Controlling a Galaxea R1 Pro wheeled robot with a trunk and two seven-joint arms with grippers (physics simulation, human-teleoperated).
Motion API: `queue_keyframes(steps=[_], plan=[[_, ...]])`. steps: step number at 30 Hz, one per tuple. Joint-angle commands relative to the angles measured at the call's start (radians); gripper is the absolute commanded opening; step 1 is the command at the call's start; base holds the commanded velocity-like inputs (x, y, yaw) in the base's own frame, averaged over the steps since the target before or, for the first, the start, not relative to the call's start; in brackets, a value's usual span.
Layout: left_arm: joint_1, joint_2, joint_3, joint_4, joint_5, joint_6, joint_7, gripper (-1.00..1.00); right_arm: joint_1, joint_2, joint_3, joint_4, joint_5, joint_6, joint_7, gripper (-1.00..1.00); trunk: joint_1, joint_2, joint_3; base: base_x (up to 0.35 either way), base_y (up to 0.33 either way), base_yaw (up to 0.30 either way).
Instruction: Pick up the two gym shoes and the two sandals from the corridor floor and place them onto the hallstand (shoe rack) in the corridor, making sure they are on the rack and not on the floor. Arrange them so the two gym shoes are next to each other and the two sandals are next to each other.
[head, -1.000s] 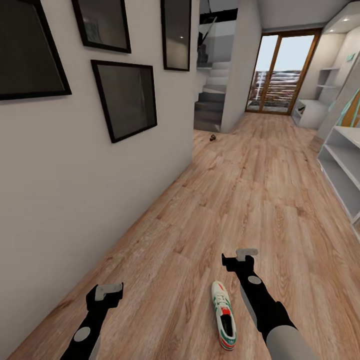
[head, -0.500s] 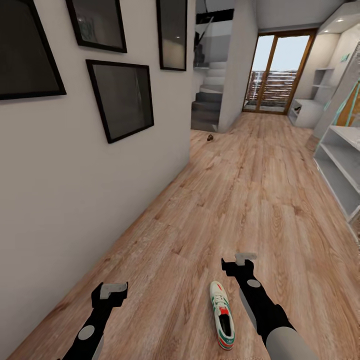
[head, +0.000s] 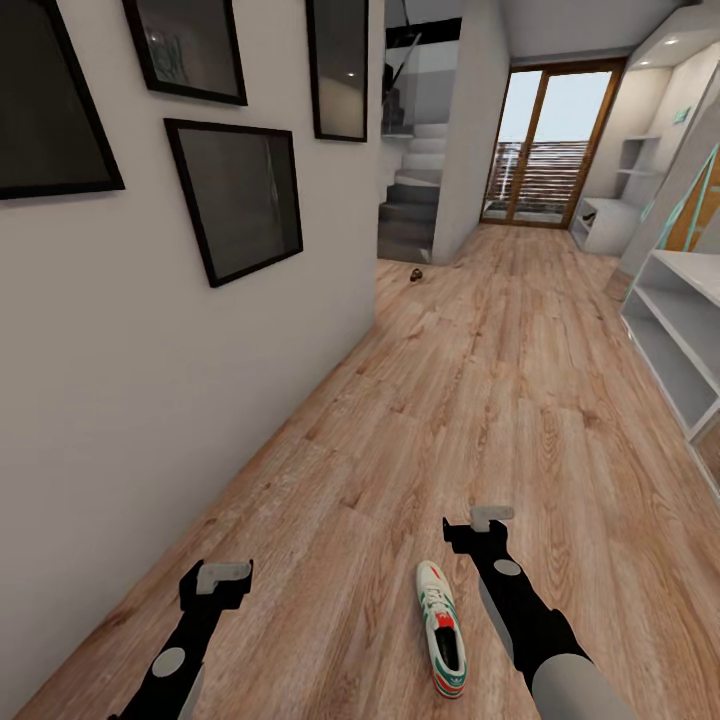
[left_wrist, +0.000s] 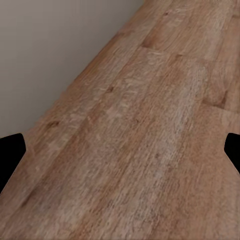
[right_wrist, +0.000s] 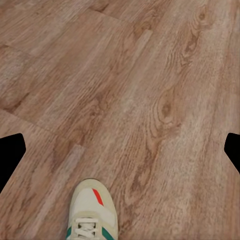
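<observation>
Head view: your camera has swung slightly right since a second ago; the white, green-striped gym shoe (head: 441, 640) lies on the light wood-plank corridor floor (head: 480, 400), just beside your right tool (head: 482, 524). Open floor ahead; the white open-shelved hallstand (head: 672, 330) lines the right edge. Wrist views: both tools, left tool (head: 216, 581) included, spread wide, empty.

The corridor floor (head: 480, 400) is light brown wood-grain planking running from the camera toward the stairs and a glass door. One gym shoe (head: 441, 640) lies flat on it, sole down, lengthwise along the corridor; the right wrist view shows its cream toe (right_wrist: 93, 210) on the planks. Far off, near the wall's corner, a small dark object (head: 416, 274) sits on the floor, too small to identify. The white shoe rack (head: 668, 340) stands on the floor at the right.
</observation>
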Motion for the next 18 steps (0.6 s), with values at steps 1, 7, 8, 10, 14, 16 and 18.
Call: queue_keyframes(steps=[1,7,8,10,14,16,18], plan=[[-0.001,-0.001,0.005,0.0,-0.011,-0.004,-0.001,1.0,0.0,0.001,-0.004,-0.001,0.01,0.003,0.0,1.0,0.0,0.0,-0.001,0.0,0.0,-0.003],[-0.002,-0.001,0.005,-0.003,-0.01,-0.003,-0.004,1.0,0.0,0.001,-0.003,-0.001,0.01,0.003,0.0,1.0,0.015,-0.028,-0.013,0.0,0.0,-0.002],[-0.002,-0.001,0.005,-0.004,-0.01,-0.002,-0.007,1.0,0.0,0.001,-0.003,-0.001,0.01,0.003,0.0,1.0,0.019,-0.035,-0.016,0.0,0.0,0.0],[-0.003,-0.001,0.005,-0.004,-0.009,-0.001,-0.009,1.0,0.0,0.001,-0.003,-0.001,0.01,0.004,0.0,1.0,0.027,-0.049,-0.023,0.0,0.0,0.0],[-0.007,-0.005,0.005,-0.007,-0.009,0.003,-0.014,1.0,0.0,0.001,-0.003,0.0,0.01,0.004,-0.001,1.0,0.042,-0.077,-0.035,0.0,0.0,0.0],[-0.021,-0.007,0.005,-0.011,-0.009,0.008,-0.019,1.0,0.0,0.001,-0.003,0.0,0.01,0.003,-0.001,1.0,0.05,-0.091,-0.042,0.0,0.0,0.0],[-0.036,-0.009,0.005,-0.013,-0.009,0.017,-0.023,1.0,0.0,0.001,-0.003,0.001,0.01,0.003,-0.001,1.0,0.057,-0.105,-0.049,0.0,0.0,0.008]])
